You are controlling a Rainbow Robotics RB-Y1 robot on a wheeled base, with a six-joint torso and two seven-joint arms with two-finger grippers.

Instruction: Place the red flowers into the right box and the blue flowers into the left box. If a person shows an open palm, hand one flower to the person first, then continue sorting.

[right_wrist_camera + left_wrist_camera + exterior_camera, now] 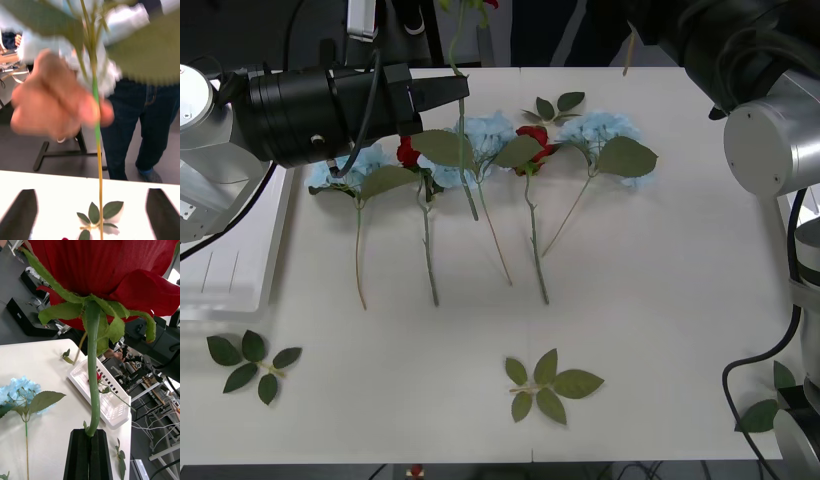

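**Hand takes a flower stem, left gripper holds a rose**

Fingers of the left gripper (89, 453) are pressed on a red rose (112, 273) stem above the white worktop (660, 300). The right wrist view shows right gripper (92, 213) spread, a person's hand (56, 101) pinching a blue flower (98, 123) stem. More flowers (480, 145) lie in a row.

hand (56, 105): gripping flower stem (99, 165) | right tool (92, 213): fingers apart | leaf sprig (98, 214): on table (45, 182)

The left gripper (89, 455) reaches across the far left of the bench, black jaws closed on a rose stem. The right gripper (92, 213) is raised, jaws spread wide. A person's bare hand (56, 103) is curled closed.
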